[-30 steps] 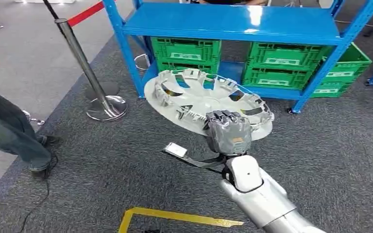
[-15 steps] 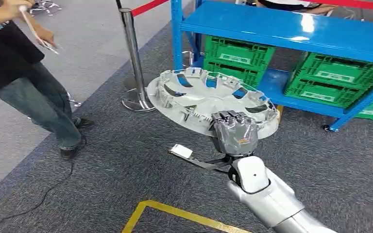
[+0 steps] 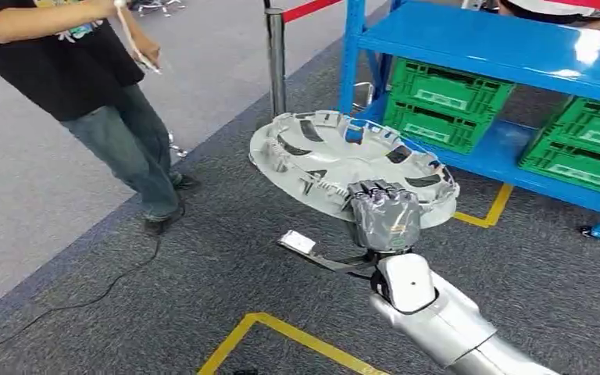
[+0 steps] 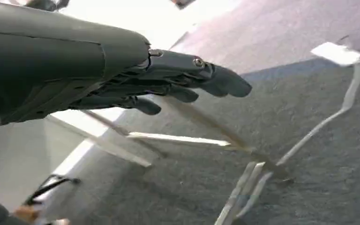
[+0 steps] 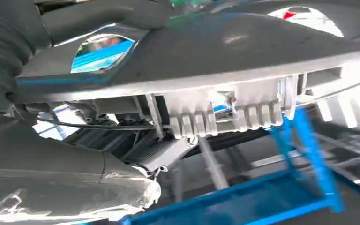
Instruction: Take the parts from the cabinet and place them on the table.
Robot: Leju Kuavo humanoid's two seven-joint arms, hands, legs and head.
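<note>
Where grey carpet (image 3: 164, 305) opens on the near side: hemmed by a blue shelf rack (image 3: 508, 47) with green crates (image 3: 445, 94), a stanchion post (image 3: 276, 58), a standing person (image 3: 101, 86), yellow floor tape (image 3: 281, 332). Wheel cover (image 3: 344, 164) — silver, round, slotted, ribbed clips along its rim — held aloft, tilted, gripped at its near edge by right hand (image 3: 383, 215). Left hand (image 4: 168, 82) — holding nothing, fingers loosely extended above the carpet.
</note>
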